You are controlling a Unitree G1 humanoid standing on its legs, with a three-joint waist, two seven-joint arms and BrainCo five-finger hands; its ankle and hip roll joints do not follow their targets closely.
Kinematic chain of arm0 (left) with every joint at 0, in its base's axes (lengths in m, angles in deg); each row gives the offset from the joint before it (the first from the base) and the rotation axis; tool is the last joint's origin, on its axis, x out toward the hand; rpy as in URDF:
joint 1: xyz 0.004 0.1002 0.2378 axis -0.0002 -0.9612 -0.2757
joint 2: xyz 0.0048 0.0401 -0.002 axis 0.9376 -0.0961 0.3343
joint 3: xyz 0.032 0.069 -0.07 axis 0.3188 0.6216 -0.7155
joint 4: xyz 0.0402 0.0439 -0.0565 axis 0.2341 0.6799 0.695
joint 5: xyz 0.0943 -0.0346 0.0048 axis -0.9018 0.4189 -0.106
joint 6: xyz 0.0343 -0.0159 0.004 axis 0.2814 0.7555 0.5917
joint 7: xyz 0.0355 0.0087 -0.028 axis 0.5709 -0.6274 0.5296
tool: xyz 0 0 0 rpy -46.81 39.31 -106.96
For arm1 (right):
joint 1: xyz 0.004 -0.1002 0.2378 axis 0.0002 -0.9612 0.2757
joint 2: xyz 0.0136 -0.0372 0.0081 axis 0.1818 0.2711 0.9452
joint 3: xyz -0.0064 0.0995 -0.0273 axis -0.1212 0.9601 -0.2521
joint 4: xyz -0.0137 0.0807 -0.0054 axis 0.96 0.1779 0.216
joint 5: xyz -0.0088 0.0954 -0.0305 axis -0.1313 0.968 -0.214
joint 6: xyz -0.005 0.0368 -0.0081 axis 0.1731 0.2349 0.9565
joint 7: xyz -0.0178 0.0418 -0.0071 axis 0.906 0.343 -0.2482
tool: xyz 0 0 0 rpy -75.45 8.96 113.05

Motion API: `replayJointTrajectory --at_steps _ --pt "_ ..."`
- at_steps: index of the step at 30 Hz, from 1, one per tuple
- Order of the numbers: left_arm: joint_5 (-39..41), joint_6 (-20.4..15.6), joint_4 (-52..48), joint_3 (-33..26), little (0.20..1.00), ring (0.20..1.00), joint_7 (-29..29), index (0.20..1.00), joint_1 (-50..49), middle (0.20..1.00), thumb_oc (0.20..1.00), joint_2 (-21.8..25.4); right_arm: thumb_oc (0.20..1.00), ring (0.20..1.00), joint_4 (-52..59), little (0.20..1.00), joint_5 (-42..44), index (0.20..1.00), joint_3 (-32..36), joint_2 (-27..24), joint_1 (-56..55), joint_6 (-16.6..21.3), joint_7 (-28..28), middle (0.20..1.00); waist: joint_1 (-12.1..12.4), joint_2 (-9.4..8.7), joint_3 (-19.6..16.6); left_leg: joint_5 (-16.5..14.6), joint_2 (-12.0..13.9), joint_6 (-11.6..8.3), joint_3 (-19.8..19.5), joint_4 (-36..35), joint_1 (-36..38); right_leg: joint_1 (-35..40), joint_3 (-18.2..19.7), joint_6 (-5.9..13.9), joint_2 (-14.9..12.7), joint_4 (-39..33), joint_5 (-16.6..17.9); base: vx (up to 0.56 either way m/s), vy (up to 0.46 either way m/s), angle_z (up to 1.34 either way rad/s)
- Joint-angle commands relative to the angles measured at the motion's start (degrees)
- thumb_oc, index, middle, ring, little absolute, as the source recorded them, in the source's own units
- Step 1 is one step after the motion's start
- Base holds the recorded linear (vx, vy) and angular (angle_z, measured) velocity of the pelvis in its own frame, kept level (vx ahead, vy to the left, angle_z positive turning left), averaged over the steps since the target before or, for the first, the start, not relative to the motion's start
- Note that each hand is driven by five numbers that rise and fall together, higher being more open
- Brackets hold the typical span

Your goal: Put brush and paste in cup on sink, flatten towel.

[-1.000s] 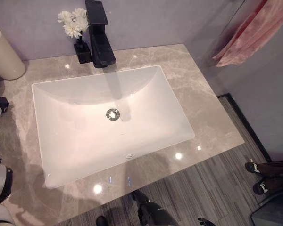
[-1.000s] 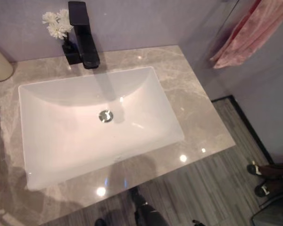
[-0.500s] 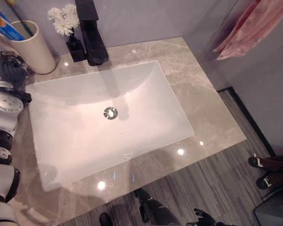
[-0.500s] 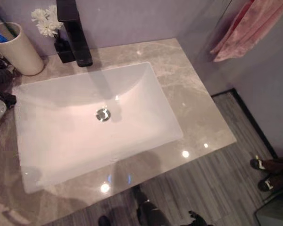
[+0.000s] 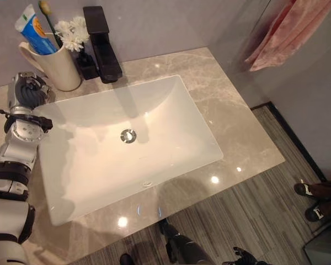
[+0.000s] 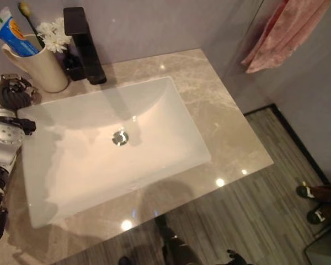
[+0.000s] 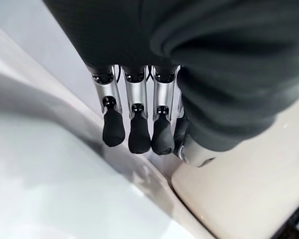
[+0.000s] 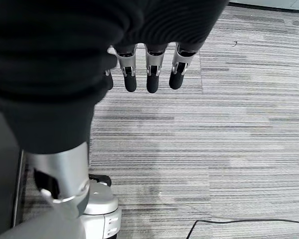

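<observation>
The camera has swung left since a second ago, so the cup (image 5: 59, 67) now shows whole with paste (image 5: 32, 30) and brush (image 5: 48, 21) standing in it; the left hand (image 5: 26, 91), at the left edge of view then, now sits by the sink's left rim.

Nearest, the right hand (image 8: 148, 69) hangs low over striped floor, fingers relaxed and holding nothing. On the counter (image 5: 231, 132), the white sink (image 5: 187, 160) takes most of the room, with bare stone along its front edge and a wide strip to its right. The left hand rests at the sink's far left corner just beside the cup, fingers curled nearly shut, empty. Behind it stand the cup, white flowers (image 5: 73, 32) and a black tap (image 5: 102, 45) close together at the wall. The pink towel (image 5: 287, 30) hangs bunched on the right wall, well apart. A person's shoes (image 5: 314, 200) show at the floor's right edge. The paste's print is too small to read
</observation>
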Motion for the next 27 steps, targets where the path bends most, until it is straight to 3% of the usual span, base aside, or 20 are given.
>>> replayJointTrajectory --at_steps 1,5,6,10,16,21,24,25,27 --pt "-0.1 -0.5 -3.7 -6.1 0.2 0.2 2.7 0.2 -3.2 0.2 0.2 1.0 1.0 1.0 -2.5 1.0 -1.2 1.0 1.3 -1.7 -0.7 -0.8 0.3 1.0 0.0 0.91 -1.1 5.6 0.4 -0.29 -4.8 0.3 -2.6 7.3 -2.5 7.19 -3.7 0.0 -4.1 0.02 0.008 0.21" --pt "-0.3 -0.6 -7.6 -8.7 0.2 0.2 2.7 0.2 -6.8 0.2 0.2 0.8 1.0 1.0 -2.9 1.0 -1.6 1.0 1.5 -1.6 -0.9 -1.1 -0.1 1.0 0.9 1.0 -1.5 5.6 0.1 -0.07 -5.8 0.3 -1.8 8.9 -3.5 7.27 -4.3 0.0 -4.5 0.0 0.018 0.23" --pt "0.8 -1.8 -16.4 -12.5 0.2 0.2 2.4 0.2 -12.1 0.2 0.2 -0.9 1.0 1.0 -2.7 1.0 -1.6 1.0 2.5 -1.1 -0.9 -1.3 -0.2 1.0 2.2 0.95 -1.8 5.6 -0.2 0.12 -6.8 0.3 -1.1 10.3 -4.6 7.36 -5.0 0.0 -4.7 -0.05 0.034 0.16" --pt "4.4 -3.9 -29.6 -18.5 0.2 0.2 1.0 0.2 -21.3 0.2 0.2 -6.6 1.0 1.0 -3.9 1.0 -1.4 1.0 4.0 -0.5 -0.6 -1.8 0.0 1.0 3.1 1.17 -2.0 5.5 -0.7 0.5 -8.1 0.3 -0.1 12.2 -5.9 7.54 -5.7 0.0 -4.9 -0.05 0.034 0.24" --pt "3.3 -7.5 -53.0 -27.6 0.2 0.2 -6.1 0.2 -42.1 0.2 0.2 -14.9 1.0 1.0 -9.6 1.0 -3.9 1.0 6.6 1.1 -0.9 -3.0 -0.6 1.0 7.4 1.29 -2.9 4.6 -2.0 2.12 -10.9 0.3 3.0 16.6 -9.3 7.97 -7.3 0.0 -5.6 -0.08 0.063 0.21" --pt "6.8 -9.8 -57.0 -29.2 0.2 0.2 -9.1 0.2 -47.0 0.2 0.2 -16.9 1.0 1.0 -9.6 1.0 -4.5 1.0 6.9 0.8 -0.8 -2.9 -0.7 1.0 9.0 1.06 -2.6 4.2 -3.2 3.15 -12.8 0.3 5.2 19.5 -11.1 8.02 -8.6 0.0 -5.7 -0.09 0.08 0.38" --pt "11.9 -11.0 -60.9 -27.1 0.2 0.2 -13.1 0.2 -47.5 0.2 0.2 -18.0 1.0 1.0 -7.4 1.0 -4.6 1.0 6.5 0.5 -1.2 -2.3 -0.9 1.0 9.4 0.37 -2.5 4.0 -4.4 4.17 -13.4 0.3 6.0 20.6 -12.0 8.55 -9.7 0.0 -4.7 -0.14 0.106 0.29" --pt "13.1 -11.3 -62.2 -26.0 0.2 0.2 -14.4 0.2 -47.4 0.2 0.2 -17.5 1.0 1.0 -6.1 1.0 -4.0 1.0 7.0 0.4 -1.7 -2.1 -0.8 1.0 9.1 0.09 -2.4 4.0 -4.9 4.61 -13.7 0.4 6.2 20.7 -11.9 8.74 -10.1 0.4 -4.0 -0.19 0.115 0.2" --pt "13.0 -12.4 -64.2 -21.6 0.2 0.2 -16.3 0.2 -45.0 0.2 0.2 -14.5 1.0 1.0 5.5 1.0 -1.4 1.0 9.4 -0.5 -4.2 1.4 2.2 1.0 6.1 -0.57 0.0 4.5 -5.9 5.6 -14.0 0.6 6.5 18.0 -9.6 9.29 -10.5 5.5 -2.3 -0.32 0.154 0.18"
